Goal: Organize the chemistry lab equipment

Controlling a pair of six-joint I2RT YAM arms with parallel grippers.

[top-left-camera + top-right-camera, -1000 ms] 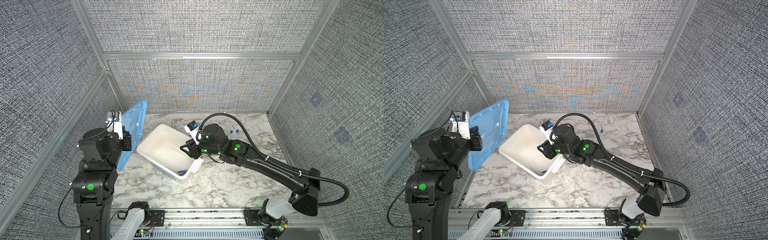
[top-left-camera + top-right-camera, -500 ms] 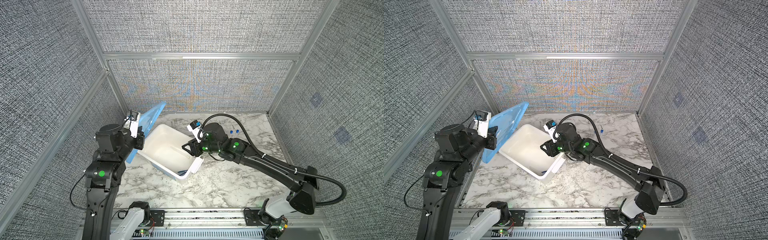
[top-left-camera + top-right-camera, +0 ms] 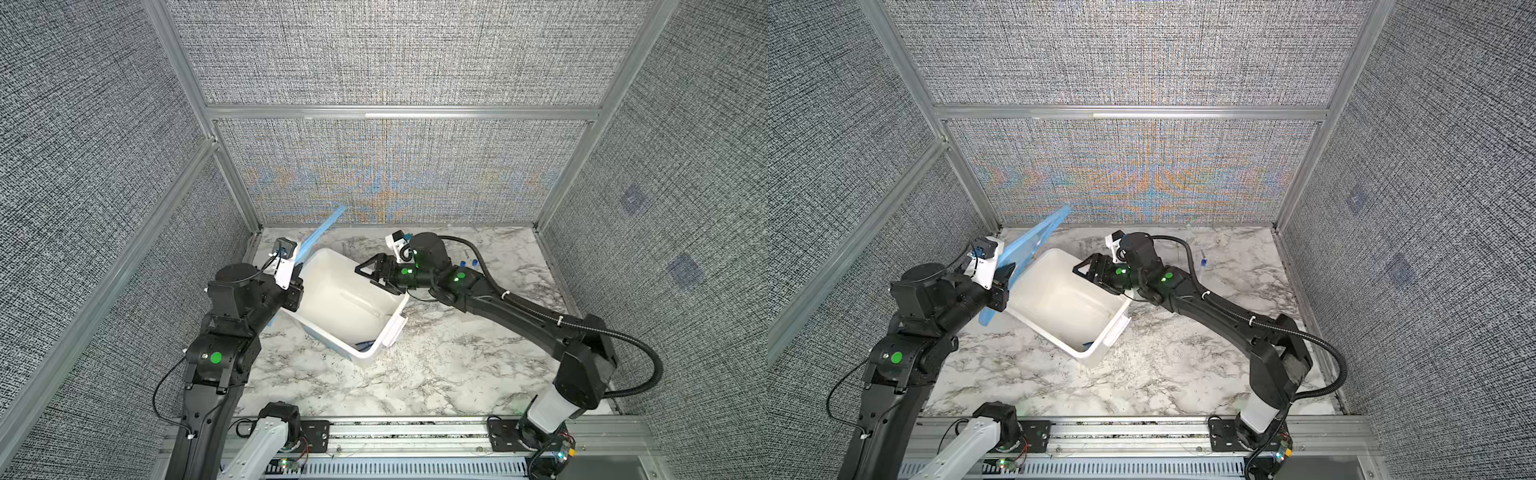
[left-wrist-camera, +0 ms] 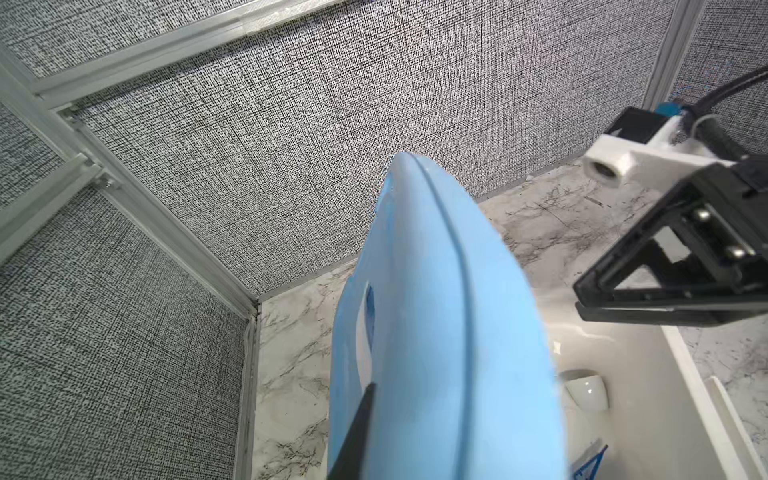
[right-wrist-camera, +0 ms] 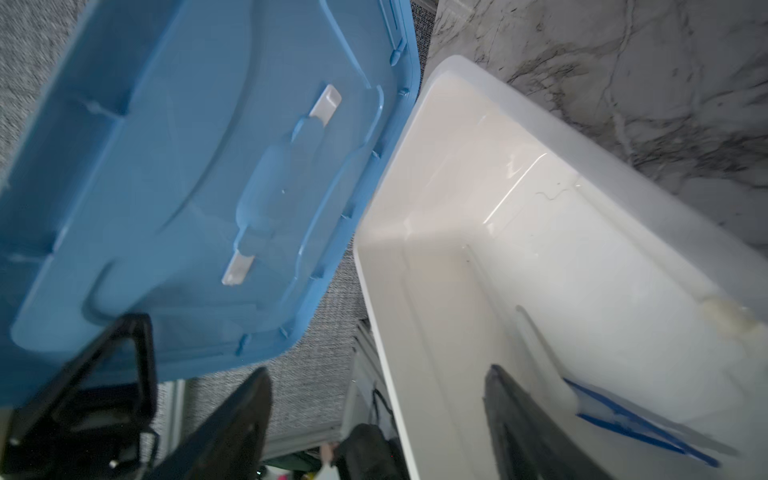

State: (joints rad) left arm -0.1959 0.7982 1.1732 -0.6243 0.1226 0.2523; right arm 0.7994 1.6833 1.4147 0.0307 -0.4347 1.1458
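My left gripper (image 3: 296,286) (image 3: 1004,287) is shut on the edge of the flat blue lid (image 3: 319,233) (image 3: 1034,242), holding it tilted up on edge beside the white tub's (image 3: 374,358) (image 3: 1093,357) left rim. In the left wrist view one dark finger (image 4: 353,432) lies against the lid (image 4: 436,332). My right gripper (image 3: 365,274) (image 3: 1086,271) (image 5: 376,374) stands open high above the tub, with nothing between the fingers. Inside the tub lie a small whitish dish (image 4: 586,392) and a blue-edged clear piece (image 5: 631,419) (image 3: 365,344).
Two blue-capped tubes (image 3: 468,263) lie on the marble table behind my right arm; one of them (image 3: 1203,262) shows in a top view. Grey textured walls and aluminium posts close in the back and both sides. Bare marble (image 3: 436,365) stretches in front of the tub.
My left arm swung the blue lid from the far left wall in toward the tub. My right gripper opened wide and moved slightly back over the tub.
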